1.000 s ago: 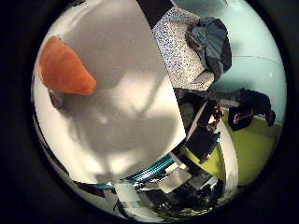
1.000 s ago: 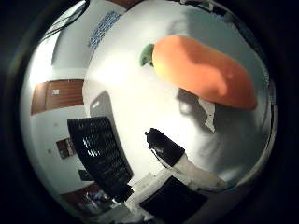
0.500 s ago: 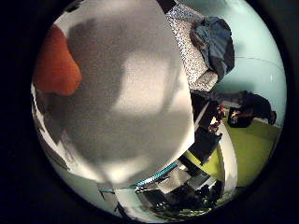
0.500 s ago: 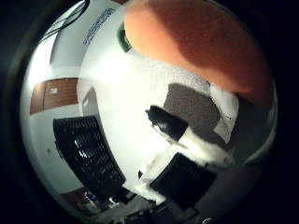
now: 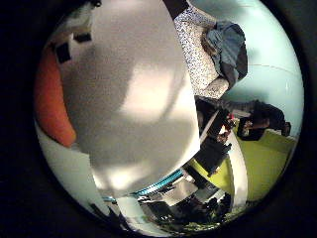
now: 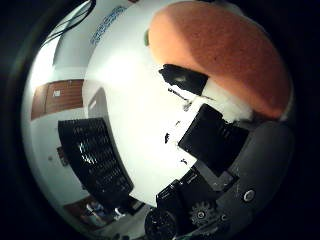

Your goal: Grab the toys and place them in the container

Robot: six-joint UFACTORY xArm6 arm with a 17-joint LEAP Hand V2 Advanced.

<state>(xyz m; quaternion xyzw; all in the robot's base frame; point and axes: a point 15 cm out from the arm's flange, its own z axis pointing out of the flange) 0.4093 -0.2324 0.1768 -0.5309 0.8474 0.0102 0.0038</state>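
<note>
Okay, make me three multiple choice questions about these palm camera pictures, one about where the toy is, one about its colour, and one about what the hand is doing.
1. Where does the orange toy lie?
A. On the white table
B. Inside the black crate
C. On the floor

2. What colour is most of the toy?
A. Blue
B. Orange
C. Yellow

3. How does the hand stand to the toy?
A. It is far off, with the toy small in view
B. It is close over the toy, with a black-tipped finger reaching in at its edge
C. It has lifted the toy over the crate

Answers: 1 A, the toy rests on the white tabletop, apart from the crate. 2 B, its broad surface is orange, with only a bit of green at one end. 3 B, the toy fills much of the thumb side view and a finger lies right against it.
</note>
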